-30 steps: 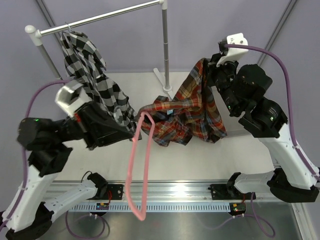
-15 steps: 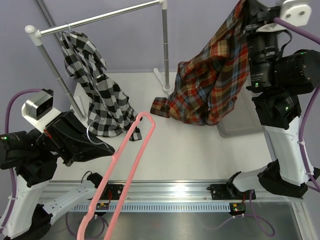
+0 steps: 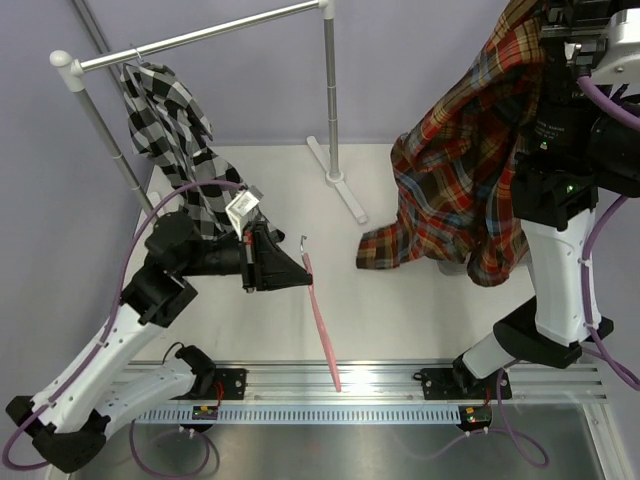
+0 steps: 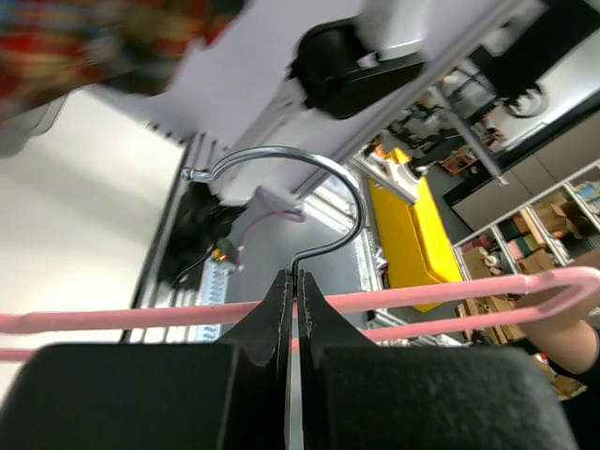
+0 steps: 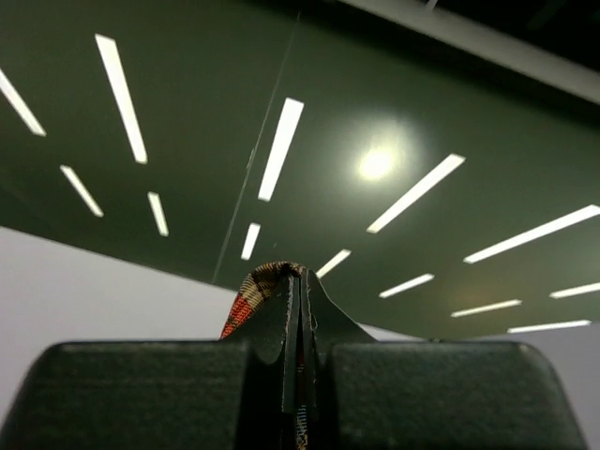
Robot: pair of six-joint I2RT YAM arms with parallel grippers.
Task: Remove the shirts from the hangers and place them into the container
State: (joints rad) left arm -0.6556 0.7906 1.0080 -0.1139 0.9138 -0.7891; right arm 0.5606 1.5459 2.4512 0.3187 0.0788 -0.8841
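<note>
My left gripper (image 3: pixel 300 268) (image 4: pixel 293 277) is shut on the wire neck of the pink-red hanger (image 3: pixel 322 325) (image 4: pixel 441 298). The hanger is bare and hangs edge-on over the table's front middle, its metal hook (image 4: pixel 281 161) above the fingers. My right gripper (image 5: pixel 300 277) points at the ceiling, shut on a fold of the red plaid shirt (image 5: pixel 253 291). That shirt (image 3: pixel 460 170) drapes from the top right corner to the table. The black-and-white shirt (image 3: pixel 175 130) hangs on the rail; only its hanger's hook (image 3: pixel 135 52) shows. The container (image 3: pixel 452 267) is mostly hidden behind the plaid shirt.
The silver rail (image 3: pixel 200 35) crosses the back, on a left post (image 3: pixel 100 130) and a middle post (image 3: pixel 330 90) with a white foot (image 3: pixel 342 190). The arms' mounting track (image 3: pixel 340 385) runs along the near edge. Purple cables loop beside both arms.
The left arm lowered the bare pink hanger and moved it a little right, to over the table's front middle. The right arm carried the plaid shirt further right and much higher.
</note>
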